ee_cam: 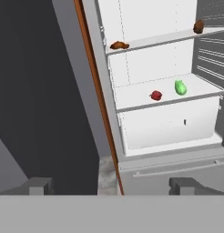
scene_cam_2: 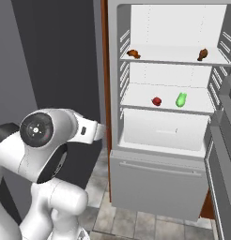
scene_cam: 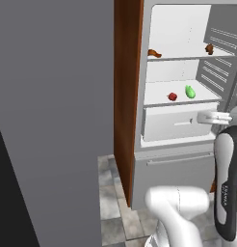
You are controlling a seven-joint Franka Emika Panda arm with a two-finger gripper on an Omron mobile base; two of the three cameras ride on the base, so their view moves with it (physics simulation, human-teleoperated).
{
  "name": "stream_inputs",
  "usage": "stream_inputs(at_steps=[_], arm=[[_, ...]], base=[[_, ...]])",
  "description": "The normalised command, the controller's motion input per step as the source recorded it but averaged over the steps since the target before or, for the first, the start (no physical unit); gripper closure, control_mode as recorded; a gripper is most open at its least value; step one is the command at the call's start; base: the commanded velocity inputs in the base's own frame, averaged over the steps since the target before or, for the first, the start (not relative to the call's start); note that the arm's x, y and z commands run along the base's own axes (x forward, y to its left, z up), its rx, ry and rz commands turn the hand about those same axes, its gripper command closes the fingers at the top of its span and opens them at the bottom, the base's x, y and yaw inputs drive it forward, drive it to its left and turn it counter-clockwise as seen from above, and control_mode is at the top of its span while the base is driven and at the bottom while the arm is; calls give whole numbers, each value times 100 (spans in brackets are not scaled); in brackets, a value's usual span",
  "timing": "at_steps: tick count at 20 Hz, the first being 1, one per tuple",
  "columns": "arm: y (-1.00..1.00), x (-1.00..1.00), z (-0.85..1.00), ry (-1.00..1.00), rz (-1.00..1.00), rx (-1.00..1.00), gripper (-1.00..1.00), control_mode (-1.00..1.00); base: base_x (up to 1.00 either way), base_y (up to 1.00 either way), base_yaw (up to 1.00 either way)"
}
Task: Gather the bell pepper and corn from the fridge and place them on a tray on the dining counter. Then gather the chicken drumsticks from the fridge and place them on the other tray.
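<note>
The fingers are spread wide with nothing between them, seemingly readied for a first pick, and are held back from the open fridge. Seen from the hand, the bell pepper lies at about two o'clock on the middle shelf, with the corn just beside it toward three o'clock. The two chicken drumsticks are kept well apart on the shelf above, at opposite ends.

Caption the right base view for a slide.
Open fridge: bell pepper beside corn, chicken drumsticks one shelf above.
</note>
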Motion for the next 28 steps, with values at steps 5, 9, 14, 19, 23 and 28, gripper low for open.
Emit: stream_inputs(at_steps=[5,9,14,19,23,28], arm=[[13,24,0,5,-4,0,-100,-100],[0,2,0,6,-4,0,-100,-100],[0,0,0,3,-2,0,-100,100],[0,0,0,0,0,0,-100,100],[0,0,0,0,0,0,-100,100],[0,0,0,0,0,0,-100,100]], base=[[0,0,0],[0,0,0],[0,0,-2],[0,-40,0],[0,-77,0],[0,-60,0]])
